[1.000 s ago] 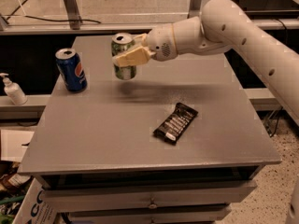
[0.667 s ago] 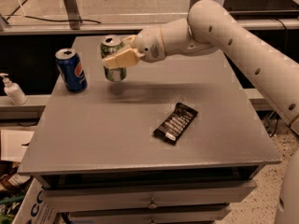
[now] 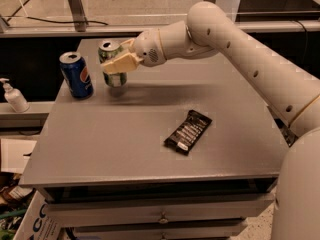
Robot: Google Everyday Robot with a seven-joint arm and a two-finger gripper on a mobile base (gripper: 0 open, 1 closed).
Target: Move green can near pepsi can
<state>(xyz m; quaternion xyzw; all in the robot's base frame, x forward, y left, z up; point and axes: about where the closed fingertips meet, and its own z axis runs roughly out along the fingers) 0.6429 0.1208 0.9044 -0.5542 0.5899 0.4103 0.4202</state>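
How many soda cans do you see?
2. The pepsi can stands at the table's back left; the green can is just right of it, gripped by the pincer.

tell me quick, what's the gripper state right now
Gripper: shut on the green can, at the back left of the table, just right of the pepsi can.

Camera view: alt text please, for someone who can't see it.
The gripper holds the green can at the back left of the table, just right of the pepsi can, a gap between them. A dark snack bar lies nearer the front; a pump bottle stands beyond the table's left edge.
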